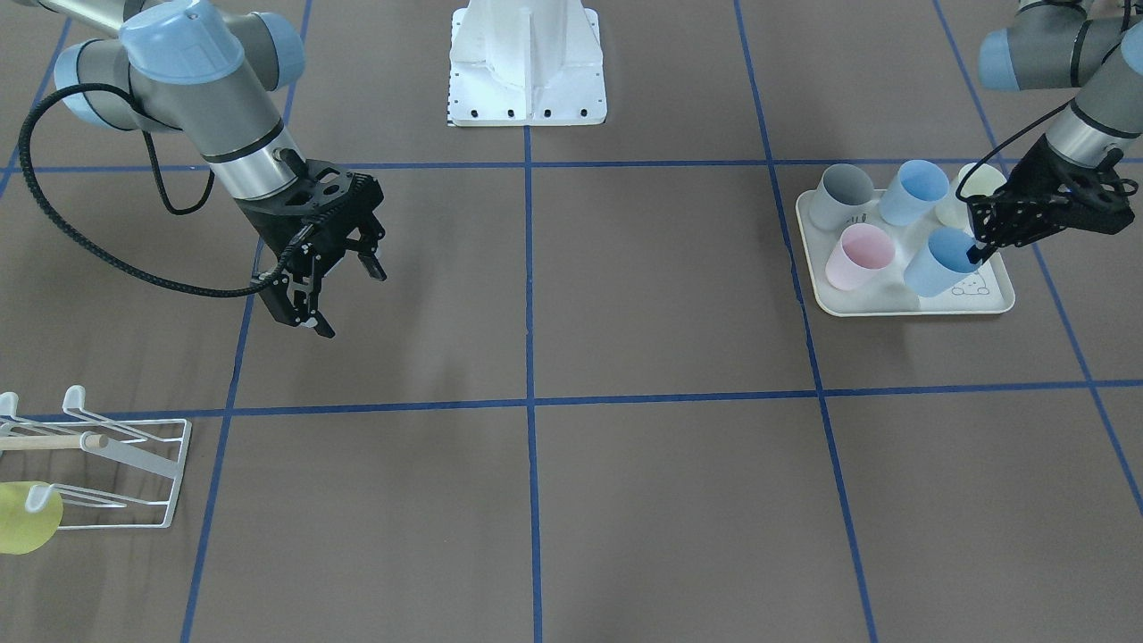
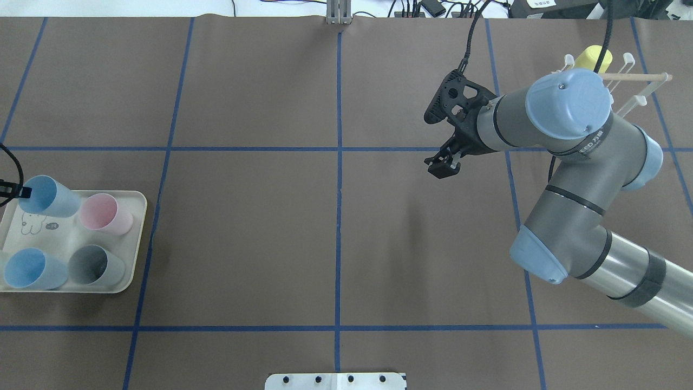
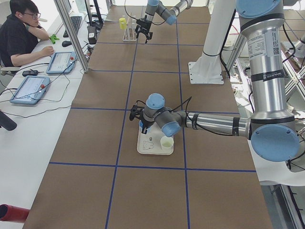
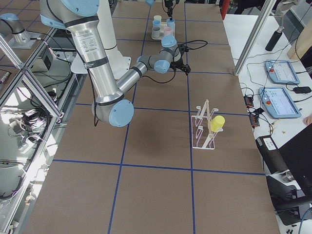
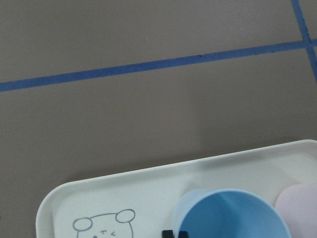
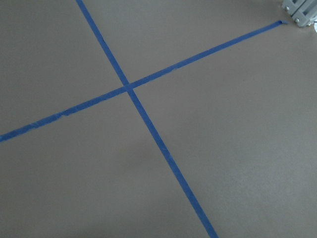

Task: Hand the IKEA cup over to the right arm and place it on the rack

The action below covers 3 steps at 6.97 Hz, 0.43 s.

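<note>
Several cups stand on a cream tray (image 1: 893,308) on my left side. My left gripper (image 1: 980,248) is down at the tray, shut on the rim of a blue cup (image 1: 938,263); the left wrist view shows this cup (image 5: 230,215) with fingertips (image 5: 169,232) pinching its wall. The white wire rack (image 1: 107,451) with a wooden dowel sits at the far right of the table (image 2: 636,89) and holds a yellow cup (image 1: 25,518). My right gripper (image 1: 344,295) hovers open and empty above the table, apart from the rack.
A pink cup (image 1: 859,254), a grey cup (image 1: 844,196), a second blue cup (image 1: 913,190) and a pale green cup (image 1: 978,183) also stand on the tray. The robot's white base (image 1: 527,67) is at the table's back. An operator sits beside the table (image 3: 21,33).
</note>
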{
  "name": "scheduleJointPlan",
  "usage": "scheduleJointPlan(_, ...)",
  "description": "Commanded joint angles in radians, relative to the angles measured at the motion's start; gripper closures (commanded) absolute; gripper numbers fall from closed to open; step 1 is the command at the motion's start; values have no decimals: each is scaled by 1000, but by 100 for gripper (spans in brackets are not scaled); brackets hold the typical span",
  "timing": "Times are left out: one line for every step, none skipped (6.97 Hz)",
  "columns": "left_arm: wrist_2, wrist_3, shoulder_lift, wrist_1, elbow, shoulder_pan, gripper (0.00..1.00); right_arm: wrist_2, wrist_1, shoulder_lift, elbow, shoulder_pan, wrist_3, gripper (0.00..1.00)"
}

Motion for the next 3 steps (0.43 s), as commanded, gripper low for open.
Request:
scheduleJointPlan(-113, 167, -9, 107, -23, -176, 100, -11, 207, 0, -91, -37, 29, 1)
scheduleJointPlan(-197, 198, -56, 237, -80, -226, 100, -22, 357, 9, -163, -50, 32, 1)
scheduleJointPlan(-265, 188, -90, 338, -142, -228, 100, -26, 522, 17, -246, -60, 60, 1)
